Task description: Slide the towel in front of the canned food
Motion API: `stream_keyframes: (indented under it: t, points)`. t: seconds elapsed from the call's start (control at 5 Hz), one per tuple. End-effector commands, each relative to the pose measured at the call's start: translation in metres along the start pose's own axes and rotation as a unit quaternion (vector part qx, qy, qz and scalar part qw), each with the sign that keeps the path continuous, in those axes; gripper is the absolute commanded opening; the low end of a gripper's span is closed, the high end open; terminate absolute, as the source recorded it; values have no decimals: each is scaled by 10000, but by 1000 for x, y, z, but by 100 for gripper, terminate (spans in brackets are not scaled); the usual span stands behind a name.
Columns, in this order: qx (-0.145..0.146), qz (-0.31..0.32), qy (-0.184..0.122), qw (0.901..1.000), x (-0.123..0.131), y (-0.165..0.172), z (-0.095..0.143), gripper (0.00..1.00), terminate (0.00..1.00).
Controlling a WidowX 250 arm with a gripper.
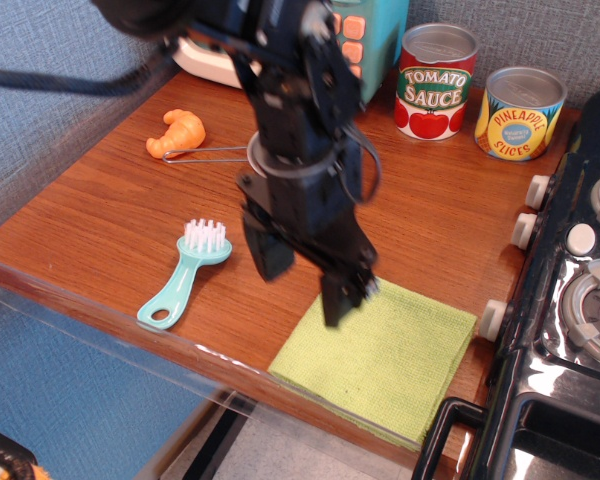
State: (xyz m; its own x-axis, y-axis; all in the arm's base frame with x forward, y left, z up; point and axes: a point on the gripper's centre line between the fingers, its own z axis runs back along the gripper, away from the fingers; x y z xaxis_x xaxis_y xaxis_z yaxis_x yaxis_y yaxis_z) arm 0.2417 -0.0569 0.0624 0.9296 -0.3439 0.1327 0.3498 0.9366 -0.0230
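Note:
The light-green towel (390, 360) lies flat at the front right of the wooden counter, near its front edge. The two cans stand at the back right: the red "Tomato Sauce" can (435, 82) and the shorter yellow "Pineapple Slices" can (520, 113). My black gripper (302, 282) is open, fingers pointing down, over the towel's left edge. One finger (342, 296) is over the towel's far-left corner, the other (265, 256) over bare wood. It does not touch the cloth.
A teal dish brush (185, 272) lies to the left. An orange croissant (177, 132) and the steel pan's wire handle (205, 153) are behind; my arm hides the pan. A toy microwave (355, 40) stands at the back. A black stove (570, 300) borders the right.

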Motion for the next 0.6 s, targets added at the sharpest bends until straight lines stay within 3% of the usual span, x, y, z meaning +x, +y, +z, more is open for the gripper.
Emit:
stream_keyframes:
  t: [0.0,0.2,0.4]
  points:
    - [100,-302,40,9995,3,-22,-17,100,0]
    - [228,-196,165,9994,9,-21,-35,100,0]
    - [224,-17,98,9997,14,-18,-50,100,0]
